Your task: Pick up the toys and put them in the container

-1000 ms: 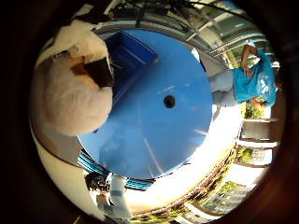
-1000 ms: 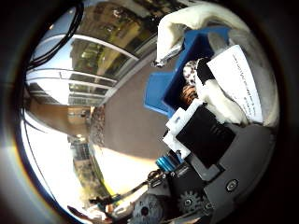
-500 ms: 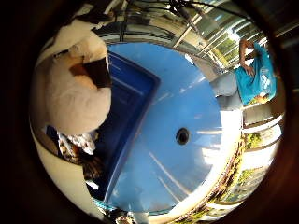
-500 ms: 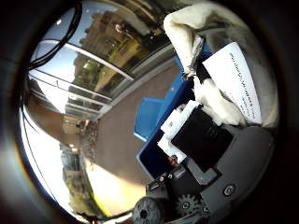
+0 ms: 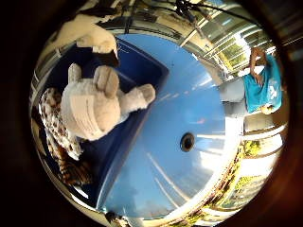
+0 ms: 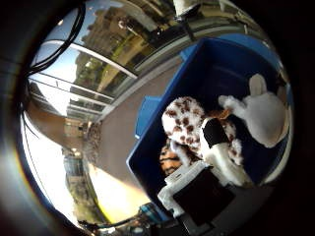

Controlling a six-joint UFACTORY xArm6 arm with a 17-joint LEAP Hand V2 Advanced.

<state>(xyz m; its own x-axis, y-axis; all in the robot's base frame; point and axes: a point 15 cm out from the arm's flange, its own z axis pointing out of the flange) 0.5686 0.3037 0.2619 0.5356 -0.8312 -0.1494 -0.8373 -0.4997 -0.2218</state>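
Note:
A cream plush toy (image 5: 94, 111) lies in the blue container (image 5: 142, 71), free of my hand, along with a spotted plush (image 6: 184, 118) and a tiger-striped plush (image 6: 170, 157). My right hand (image 6: 211, 167) hangs just above the container's open top. Its fingers (image 5: 99, 40) are spread and relaxed, with nothing between them. The cream toy (image 6: 263, 115) lies against the container's inner wall, apart from the fingers.
The container stands next to a round blue table (image 5: 189, 109) with a small hole (image 5: 187, 141) in its middle. The brown floor lies outside the container. Glass walls and railings run behind.
The cream plush was held against my palm; now it has left my fingers and lies in the container. The view now looks straight down into the container.

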